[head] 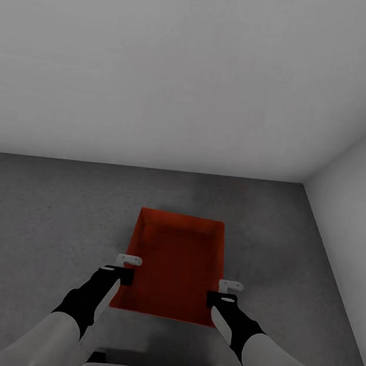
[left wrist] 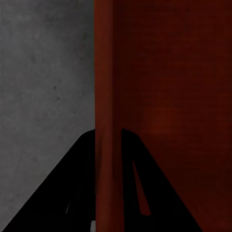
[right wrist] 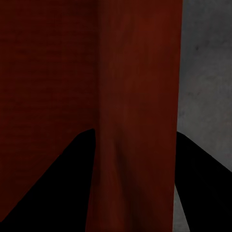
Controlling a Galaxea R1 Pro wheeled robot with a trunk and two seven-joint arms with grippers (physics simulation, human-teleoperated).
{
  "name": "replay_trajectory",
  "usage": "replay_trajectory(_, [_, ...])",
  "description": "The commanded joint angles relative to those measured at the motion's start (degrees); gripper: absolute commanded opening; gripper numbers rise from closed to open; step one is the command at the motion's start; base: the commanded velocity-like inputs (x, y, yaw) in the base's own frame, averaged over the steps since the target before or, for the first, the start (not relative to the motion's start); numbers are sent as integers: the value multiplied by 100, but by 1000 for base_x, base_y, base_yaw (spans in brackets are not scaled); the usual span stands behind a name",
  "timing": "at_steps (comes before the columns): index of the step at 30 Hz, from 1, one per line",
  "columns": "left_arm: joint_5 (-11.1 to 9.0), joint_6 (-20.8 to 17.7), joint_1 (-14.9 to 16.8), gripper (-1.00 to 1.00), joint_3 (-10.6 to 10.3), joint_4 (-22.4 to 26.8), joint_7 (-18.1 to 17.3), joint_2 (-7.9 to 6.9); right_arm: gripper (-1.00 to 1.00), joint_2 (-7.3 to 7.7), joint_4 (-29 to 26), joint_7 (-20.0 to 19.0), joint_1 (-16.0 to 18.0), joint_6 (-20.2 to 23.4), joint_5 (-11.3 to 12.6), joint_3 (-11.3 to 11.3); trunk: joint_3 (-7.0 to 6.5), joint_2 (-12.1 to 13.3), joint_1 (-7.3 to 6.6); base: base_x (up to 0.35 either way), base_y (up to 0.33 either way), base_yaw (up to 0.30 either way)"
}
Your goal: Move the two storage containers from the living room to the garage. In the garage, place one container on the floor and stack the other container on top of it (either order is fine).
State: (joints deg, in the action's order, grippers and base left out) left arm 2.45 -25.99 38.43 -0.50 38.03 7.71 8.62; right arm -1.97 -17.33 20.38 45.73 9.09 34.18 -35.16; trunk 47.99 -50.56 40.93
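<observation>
Straddling the container w/ long axis running away, left gripper & right gripper had jaws clamped on its side walls above the floor.

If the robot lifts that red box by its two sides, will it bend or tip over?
The storage container probably stays stiff: its straight walls look rigid. It looks empty, so likely light. The left gripper and right gripper each straddle a side wall near the robot's end, so the far end might dip if the grip slips.
</observation>
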Motion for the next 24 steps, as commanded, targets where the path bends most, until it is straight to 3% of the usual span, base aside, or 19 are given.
replay_trajectory(1, [225, -56, -6, -100, -55, 2, 58, 8, -100, -58, -69, 185, 6, 58, -70, 54, 4, -3, 1, 0, 0, 0])
replay_trajectory(13, [224, -61, -8, -100, -55, 2, 64, 8, -100, -58, -69, 185, 6, 58, -70, 54, 4, -3, 1, 7, 0, 0])
replay_trajectory(24, [229, -57, -8, -100, -55, 2, 110, 8, -100, -58, -69, 185, 6, 58, -70, 54, 4, -3, 1, 139, 27, 0])
